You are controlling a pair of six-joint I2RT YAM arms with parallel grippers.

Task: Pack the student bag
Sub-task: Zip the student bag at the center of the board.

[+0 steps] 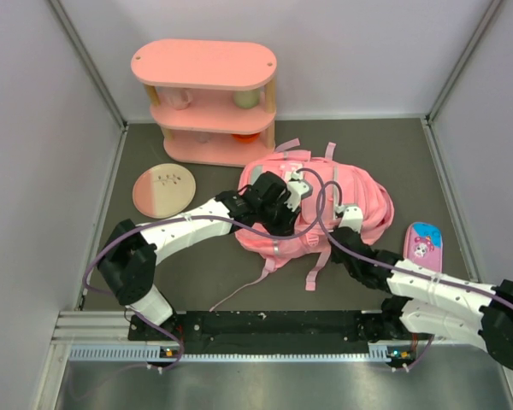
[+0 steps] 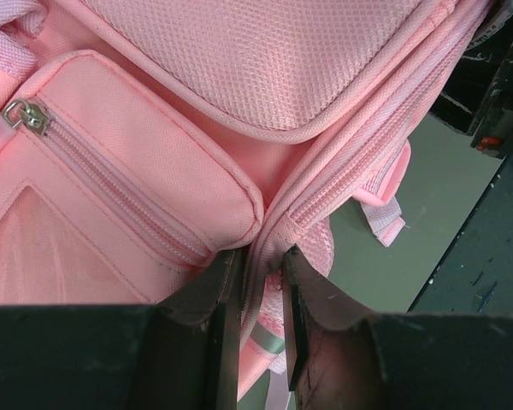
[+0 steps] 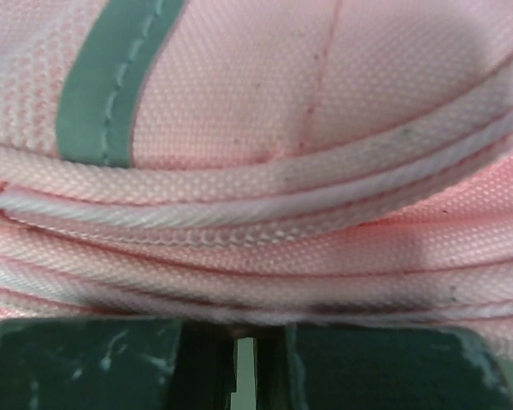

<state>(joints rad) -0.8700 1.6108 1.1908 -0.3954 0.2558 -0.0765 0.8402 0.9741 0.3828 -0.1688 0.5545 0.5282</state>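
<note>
The student bag (image 1: 342, 196) lies flat mid-table, a soft pink backpack with its straps trailing toward me. My left gripper (image 1: 280, 207) rests on the bag's left side. In the left wrist view it (image 2: 261, 295) is shut on a pink piped seam of the bag (image 2: 265, 94), beside a zipped front pocket with a metal pull (image 2: 24, 117). My right gripper (image 1: 349, 220) presses against the bag's near right edge. In the right wrist view its jaws (image 3: 250, 329) stand almost together, with the tips hidden under the bag's pink piping (image 3: 256, 213).
A pink three-tier shelf (image 1: 207, 102) holding cups stands at the back. A round pink-and-cream plate (image 1: 163, 189) lies to the left of the bag. A small flat pencil case (image 1: 423, 243) lies to its right. White walls close in the table.
</note>
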